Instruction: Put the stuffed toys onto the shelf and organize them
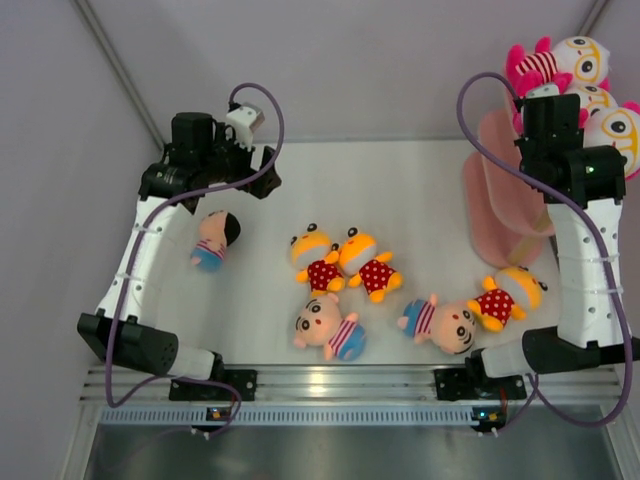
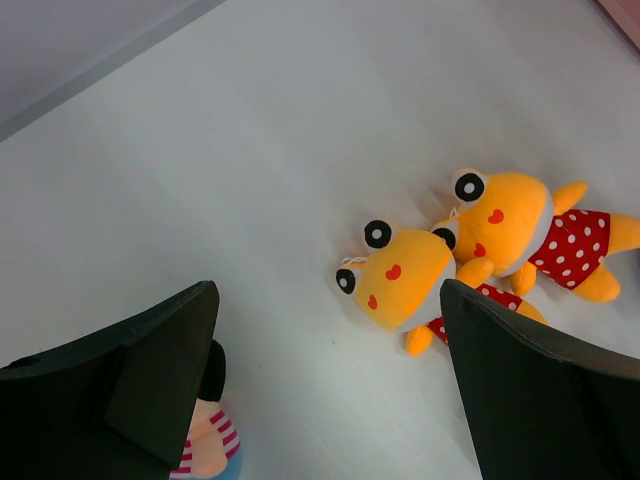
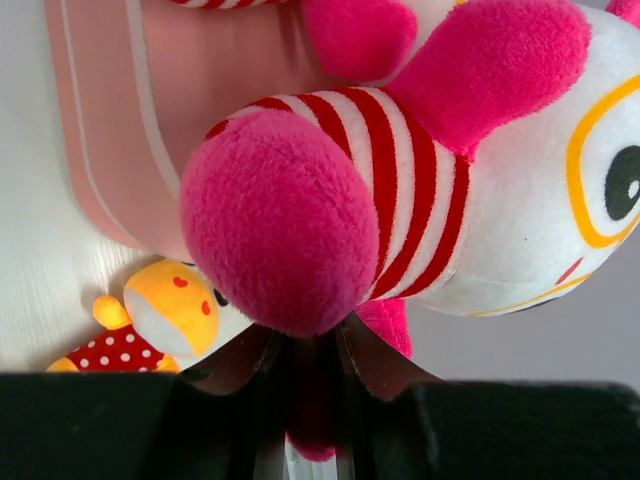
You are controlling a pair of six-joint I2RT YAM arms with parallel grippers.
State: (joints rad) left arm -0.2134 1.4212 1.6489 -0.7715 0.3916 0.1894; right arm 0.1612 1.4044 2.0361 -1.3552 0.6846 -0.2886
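Three white-pink striped stuffed toys crowd the top of the pink shelf (image 1: 500,190) at the far right. My right gripper (image 1: 548,108) is up there, shut on a pink limb of one striped toy (image 3: 400,190), which fills the right wrist view. On the table lie two orange toys in red polka dots (image 1: 316,260) (image 1: 367,264), a third orange toy (image 1: 505,297), and three black-haired boys (image 1: 212,243) (image 1: 330,330) (image 1: 442,322). My left gripper (image 2: 328,300) hangs open above the table, between the left boy (image 2: 205,440) and the orange pair (image 2: 400,280).
The shelf's lower pink board (image 3: 110,120) shows beside the held toy, with an orange toy (image 3: 165,305) on the table below it. Grey walls close in the back and left. A metal rail (image 1: 340,385) runs along the near edge.
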